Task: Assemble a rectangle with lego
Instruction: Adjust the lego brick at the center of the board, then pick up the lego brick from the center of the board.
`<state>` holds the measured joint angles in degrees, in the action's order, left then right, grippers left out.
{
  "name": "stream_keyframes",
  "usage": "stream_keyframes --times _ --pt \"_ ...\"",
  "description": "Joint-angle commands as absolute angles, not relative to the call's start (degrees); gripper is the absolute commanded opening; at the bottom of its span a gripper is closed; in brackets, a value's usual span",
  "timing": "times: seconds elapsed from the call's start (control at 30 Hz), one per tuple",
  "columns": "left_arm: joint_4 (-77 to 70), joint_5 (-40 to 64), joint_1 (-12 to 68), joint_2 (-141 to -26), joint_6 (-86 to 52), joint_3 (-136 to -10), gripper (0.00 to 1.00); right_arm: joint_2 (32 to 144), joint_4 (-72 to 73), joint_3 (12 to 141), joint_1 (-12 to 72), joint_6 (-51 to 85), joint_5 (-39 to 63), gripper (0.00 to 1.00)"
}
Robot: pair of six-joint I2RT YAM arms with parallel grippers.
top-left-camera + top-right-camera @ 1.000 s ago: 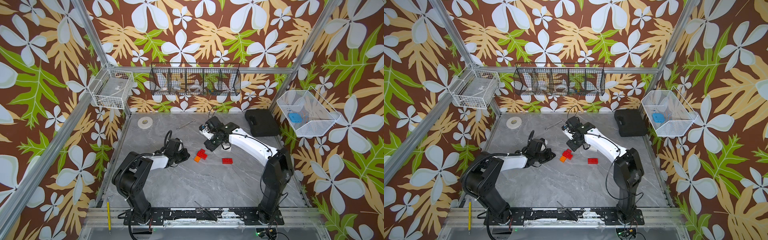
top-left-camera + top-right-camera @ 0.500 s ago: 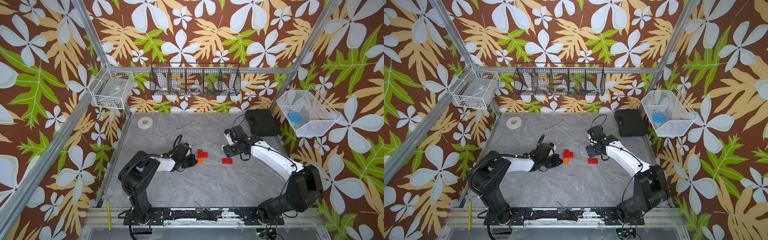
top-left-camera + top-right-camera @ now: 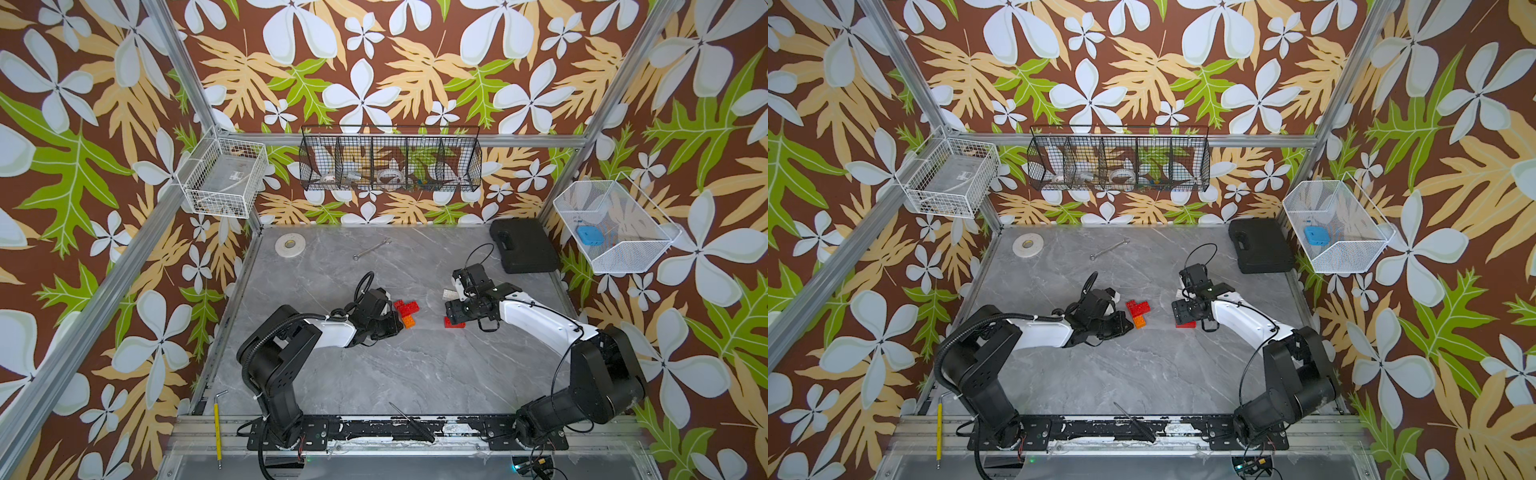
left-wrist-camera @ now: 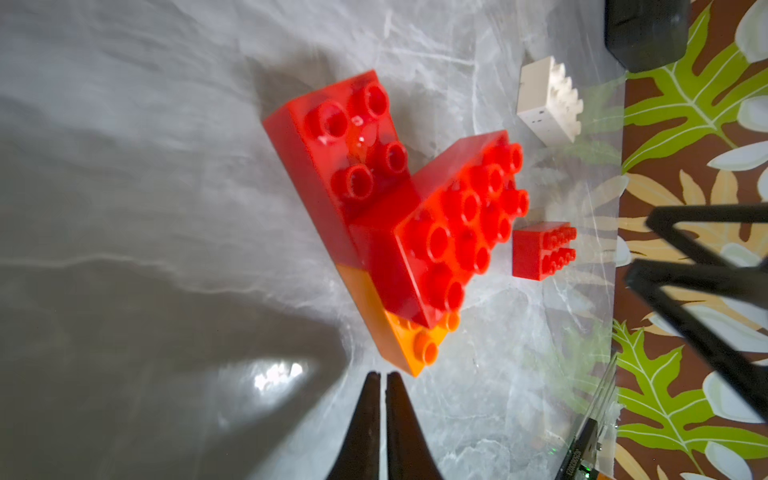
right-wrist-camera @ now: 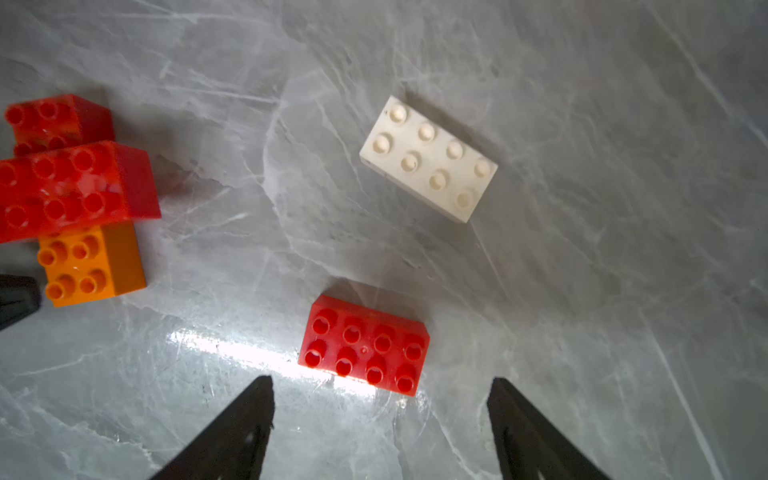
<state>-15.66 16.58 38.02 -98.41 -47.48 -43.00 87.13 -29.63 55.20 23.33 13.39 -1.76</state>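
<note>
Right gripper [image 5: 380, 380], jaws spread wide, hangs over a loose red brick [image 5: 365, 345]. The left gripper [image 4: 383, 376], pinched together and empty, sits beside three joined bricks [image 4: 399, 216]. The white brick [image 5: 428, 160] lies apart, so two pieces seem left to attach.

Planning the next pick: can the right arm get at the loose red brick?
Probably yes. The right tool is open right by the loose red brick, which lies flat and alone on the table; the white brick sits apart, and nothing stands between.
</note>
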Motion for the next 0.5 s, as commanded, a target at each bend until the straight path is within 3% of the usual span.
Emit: stream_keyframes --times 0.0,0.2,0.23,0.27,0.47 --pt "-14.09 14.43 37.60 -95.85 -46.94 -41.84 0.09 87.65 -28.21 54.73 24.31 15.97 -2.98 0.82" --pt "-14.13 14.14 35.74 -91.23 -47.24 -39.28 0.09 89.61 -25.31 54.27 25.66 19.75 -4.53 0.85" --pt "-14.03 14.31 35.48 -90.85 -47.13 -39.05 0.09 90.62 -25.71 54.78 25.73 19.68 -5.38 0.98" --pt "-13.83 14.49 35.29 -90.51 -46.92 -39.10 0.09 91.51 -26.16 55.19 25.99 19.52 -6.63 0.99" --pt "-13.24 14.58 34.61 -90.01 -45.53 -38.70 0.09 93.00 -25.29 55.45 25.99 20.18 -6.63 0.98"
